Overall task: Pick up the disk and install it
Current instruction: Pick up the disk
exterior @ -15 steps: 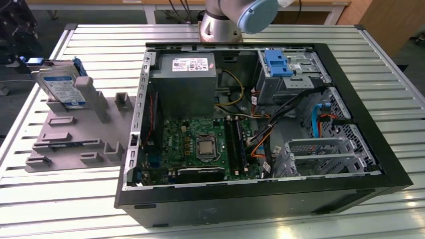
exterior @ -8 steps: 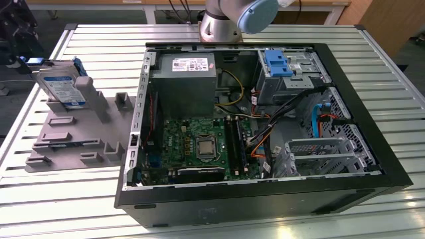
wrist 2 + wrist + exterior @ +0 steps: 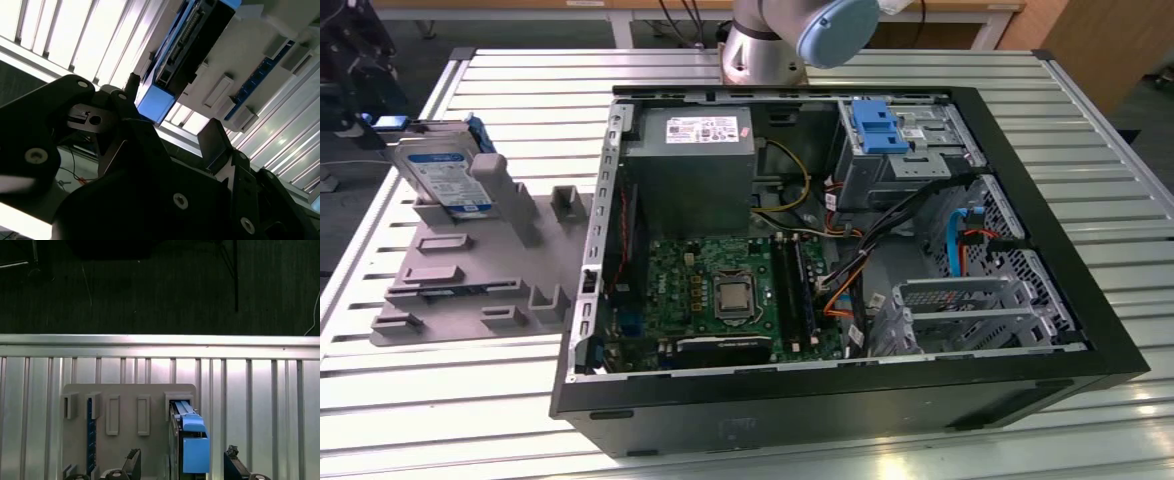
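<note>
The disk [image 3: 443, 175] stands on edge in a slot of the grey holder [image 3: 467, 265] on the table, at the exterior view's left. It is silver with a white-and-blue label and blue side rails. My black gripper [image 3: 364, 95] hangs just above and beside it. In the first wrist view the disk [image 3: 190, 442] sits between the two fingertips [image 3: 132, 456], which stand well apart and clear of it; the gripper [image 3: 181, 454] is open. The second wrist view has the disk's dark edge [image 3: 192, 40] and a blue rail end just beyond the gripper [image 3: 172, 107].
An open computer case [image 3: 1067, 330] lies on the slatted metal table [image 3: 520, 80], with a grey power supply [image 3: 694, 160], a green motherboard [image 3: 720, 290], an upright blue bracket [image 3: 874, 125] and a metal drive cage [image 3: 961, 310]. The arm's base [image 3: 767, 40] stands behind the case.
</note>
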